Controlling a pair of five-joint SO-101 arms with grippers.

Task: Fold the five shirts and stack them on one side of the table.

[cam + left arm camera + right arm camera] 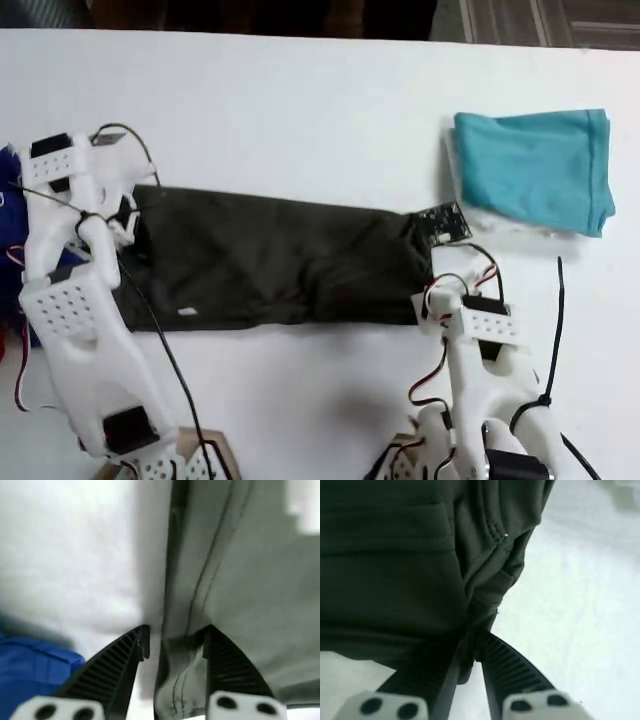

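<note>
A black shirt (280, 260) lies as a long folded strip across the middle of the white table (300, 110). My left gripper (128, 215) is at its left end. In the left wrist view this gripper (175, 642) is open, with the shirt's hemmed edge (240, 580) bunched between its fingers against one pad. My right gripper (422, 275) is at the strip's right end. In the right wrist view it (474, 647) is shut on a gathered fold of the black shirt (395, 570).
A folded teal shirt (535, 165) rests on a white one (500, 225) at the back right. Blue fabric (8, 170) lies at the table's left edge, beside the left arm (30, 665). Bare table extends behind and in front of the black shirt.
</note>
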